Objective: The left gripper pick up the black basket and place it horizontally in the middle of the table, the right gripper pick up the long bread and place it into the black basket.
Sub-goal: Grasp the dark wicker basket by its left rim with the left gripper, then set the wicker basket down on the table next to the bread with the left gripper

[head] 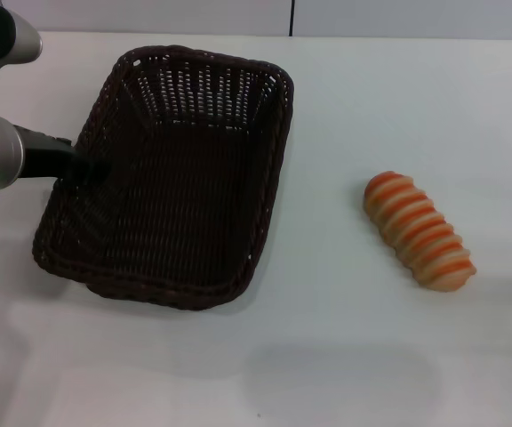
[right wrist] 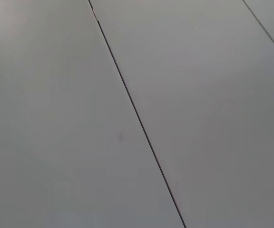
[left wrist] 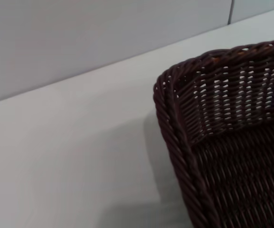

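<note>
No writing, brand or label can be read on anything in view. The black basket [head: 180, 178] sits on the left half of the white bench [head: 327, 356], its long axis running away from the robot and skewed a little, the near end swung toward the robot's left. Its braided rim is close to the bench's far edge, with a narrow strip of white behind it. The left gripper [head: 85, 167] reaches in from the left and meets the basket's left rim about midway along that side; its dark tip merges with the wicker, so I cannot tell whether it is apart or clamped on the rim. A green light glows on the arm behind it. The left wrist view shows a rounded corner of the basket and bare bench beside it. The long bread [head: 419, 231] lies on the right, well apart from the basket, angled, with wide open bench between them and in front. The right gripper is out of sight
</note>
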`<state>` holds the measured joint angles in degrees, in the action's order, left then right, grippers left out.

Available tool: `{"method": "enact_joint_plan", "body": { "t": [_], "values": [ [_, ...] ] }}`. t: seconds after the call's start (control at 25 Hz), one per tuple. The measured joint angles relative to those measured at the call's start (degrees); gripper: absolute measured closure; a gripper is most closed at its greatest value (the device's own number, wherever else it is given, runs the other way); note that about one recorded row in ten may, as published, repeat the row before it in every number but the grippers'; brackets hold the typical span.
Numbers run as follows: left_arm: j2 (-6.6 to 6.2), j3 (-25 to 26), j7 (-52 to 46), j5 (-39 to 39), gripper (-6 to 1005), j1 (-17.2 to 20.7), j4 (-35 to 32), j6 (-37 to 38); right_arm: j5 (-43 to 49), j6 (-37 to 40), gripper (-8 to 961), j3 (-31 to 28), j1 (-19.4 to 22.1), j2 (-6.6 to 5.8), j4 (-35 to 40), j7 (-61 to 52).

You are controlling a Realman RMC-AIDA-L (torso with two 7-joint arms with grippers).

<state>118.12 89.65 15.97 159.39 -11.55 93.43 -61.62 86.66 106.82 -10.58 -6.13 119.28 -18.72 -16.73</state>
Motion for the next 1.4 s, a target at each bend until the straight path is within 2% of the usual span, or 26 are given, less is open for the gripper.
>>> {"method": "enact_joint_plan", "body": {
  "t": [0.48, 0.52, 0.56, 0.6, 0.64, 0.72, 0.76, 0.84, 0.88, 0.92, 0.96, 1.0, 1.08, 1.12, 1.2, 1.4],
  "values": [
    [0.02, 0.1, 4.3, -0.8, 639, -0.9, 0.6, -2.2, 0.0, 0.7, 114, 0.0, 0.2, -0.01, 0.0, -0.2],
    [0.04, 1.8, 10.6, -4.4, 675, -1.9, 0.6, -3.7, 0.0, 0.9, 114, 0.0, 0.2, -0.01, 0.0, -0.2],
    [0.01, 5.5, 17.7, -10.5, 694, -3.5, 0.1, -5.7, 0.0, 1.1, 114, 0.0, 0.3, -0.01, 0.1, -0.5],
    [0.01, 5.5, 17.7, -10.5, 712, -3.5, 0.1, -5.7, 0.0, 1.2, 114, 0.0, 0.4, -0.01, 0.1, -0.7],
    [-0.02, 9.6, 23.6, -15.9, 731, -5.3, -1.0, -8.3, 0.0, 1.4, 114, 0.0, 0.4, -0.01, 0.2, -1.1],
    [-0.02, 9.6, 23.6, -15.9, 736, -5.3, -1.0, -8.3, -0.1, 1.5, 114, 0.0, 0.5, -0.01, 0.4, -1.8],
    [-0.08, 19.3, 34.7, -24.4, 738, -11.3, -6.2, -15.3, -0.1, 1.6, 114, 0.0, 0.6, -0.01, 0.4, -2.0],
    [-0.32, 23.4, 39.3, -25.8, 743, -15.2, -9.7, -19.5, -0.1, 1.6, 114, 0.0, 0.7, -0.01, 0.4, -2.1],
    [-0.32, 23.4, 39.3, -25.8, 746, -15.2, -9.7, -19.5, -0.1, 1.7, 114, 0.0, 0.8, -0.01, 0.4, -2.2],
    [-0.53, 25.9, 42.0, -26.1, 748, -17.9, -12.0, -22.7, -0.1, 1.8, 114, 0.0, 0.8, -0.01, 0.4, -2.2],
    [-0.53, 25.9, 42.0, -26.1, 756, -17.9, -12.0, -22.7, -0.1, 1.9, 114, 0.0, 0.9, -0.01, 0.4, -2.3],
    [-0.71, 29.1, 45.3, -26.2, 764, -21.8, -15.2, -27.6, -0.1, 2.1, 114, 0.0, 1.0, -0.01, 0.4, -2.3],
    [-0.74, 31.0, 48.5, -26.5, 779, -25.3, -18.1, -31.6, 0.0, 2.5, 114, 0.0, 1.2, -0.01, 0.4, -2.4],
    [-0.74, 31.0, 48.5, -26.5, 787, -25.3, -18.1, -31.6, 0.0, 2.6, 114, 0.0, 1.3, -0.01, 0.4, -2.4],
    [-0.89, 31.2, 51.7, -27.2, 798, -28.5, -21.0, -35.4, 0.0, 2.9, 114, 0.0, 1.4, -0.01, 0.4, -2.4],
    [-0.99, 31.0, 53.9, -27.4, 804, -32.1, -24.8, -38.2, 0.0, 3.2, 114, 0.0, 1.5, -0.01, 0.4, -2.4]
  ]
}}
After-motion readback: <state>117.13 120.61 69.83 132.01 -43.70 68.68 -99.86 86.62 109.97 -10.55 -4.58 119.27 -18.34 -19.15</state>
